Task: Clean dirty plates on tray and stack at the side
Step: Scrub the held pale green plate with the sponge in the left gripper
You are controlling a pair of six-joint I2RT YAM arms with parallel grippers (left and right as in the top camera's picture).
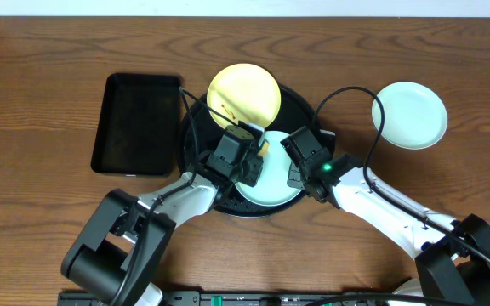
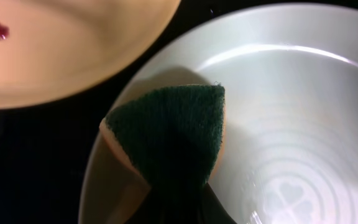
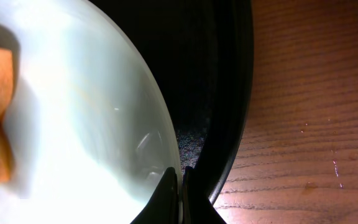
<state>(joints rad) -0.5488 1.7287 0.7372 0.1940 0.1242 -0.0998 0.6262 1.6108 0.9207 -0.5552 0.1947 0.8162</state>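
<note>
Left pincer (image 1: 249, 157) clamped on a green-faced sponge (image 2: 173, 127); right pincer (image 3: 180, 184) shut on the plate's rim.
The sponge rests on the mint-green plate (image 2: 291, 112), which lies on the near part of the round black tray (image 3: 232, 112). The right pincer probably grips the rim so the plate cannot slide while scrubbed. The yellow plate (image 1: 243, 95), smeared, sits on the tray's far part. A second mint-green plate (image 1: 409, 115) lies to the right on the worktop (image 3: 309, 93), apparently starting the stack.
</note>
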